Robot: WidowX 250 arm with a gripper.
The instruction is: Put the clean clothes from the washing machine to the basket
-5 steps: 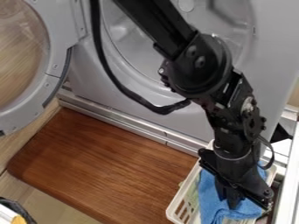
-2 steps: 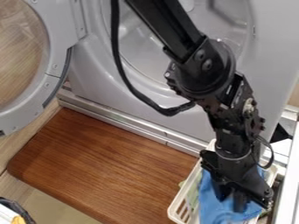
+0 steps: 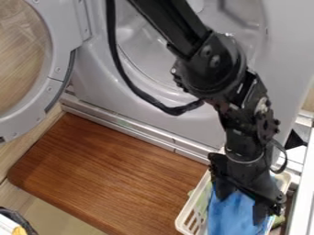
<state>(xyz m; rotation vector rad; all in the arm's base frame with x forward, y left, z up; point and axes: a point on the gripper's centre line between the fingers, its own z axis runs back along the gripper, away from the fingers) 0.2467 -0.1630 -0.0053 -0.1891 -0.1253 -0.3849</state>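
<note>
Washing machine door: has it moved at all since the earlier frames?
No. The washing machine door hangs open at the left, in the same place relative to the brown wooden board as in both earlier frames.

arm point(image 3: 176, 28) slanted down from the top edge, wrist point(image 3: 243, 137) hung steeply, gripper point(image 3: 243, 202) pointed down, its fingers point(image 3: 260, 214) stood apart

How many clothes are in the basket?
I can make out 2: a blue cloth under the gripper, and a green cloth peeking out near the basket's left side. More may be hidden underneath.
</note>
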